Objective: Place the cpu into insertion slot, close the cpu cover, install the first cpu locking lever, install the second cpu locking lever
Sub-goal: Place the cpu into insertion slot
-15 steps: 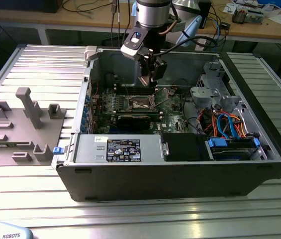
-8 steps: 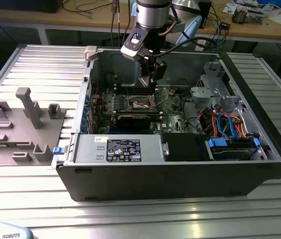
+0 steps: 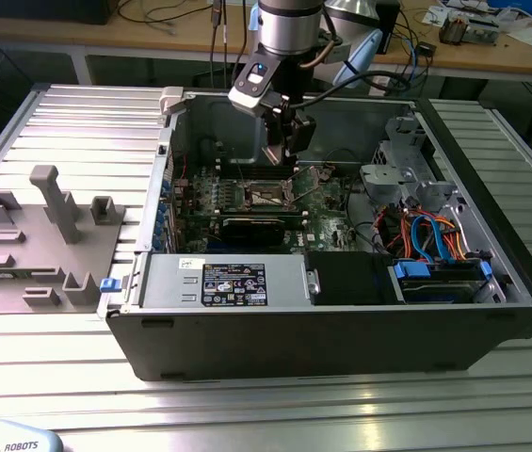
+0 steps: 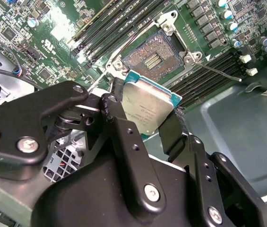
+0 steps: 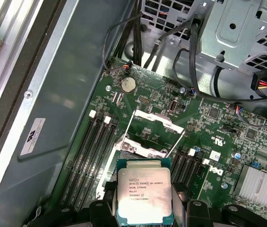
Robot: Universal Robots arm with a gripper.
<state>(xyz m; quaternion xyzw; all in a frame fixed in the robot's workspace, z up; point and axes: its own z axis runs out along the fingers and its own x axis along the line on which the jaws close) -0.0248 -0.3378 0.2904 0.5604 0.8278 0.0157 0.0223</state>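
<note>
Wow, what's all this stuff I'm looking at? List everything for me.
computer case: one, black, open, on slatted table
motherboard: one, green, inside case
insertion slot: one, dark, metal-rimmed, empty, on motherboard
power-supply box: one, grey, along case's near wall
moulded holder: one, grey, exterior view's left
cpu: one, silvery, held above motherboard near slot
robot arm: one, black jaws shut on cpu

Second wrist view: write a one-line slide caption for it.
Black gripper holds the small square silvery-topped cpu by its edges, short of the dark square metal-rimmed insertion slot on the green motherboard.
</note>
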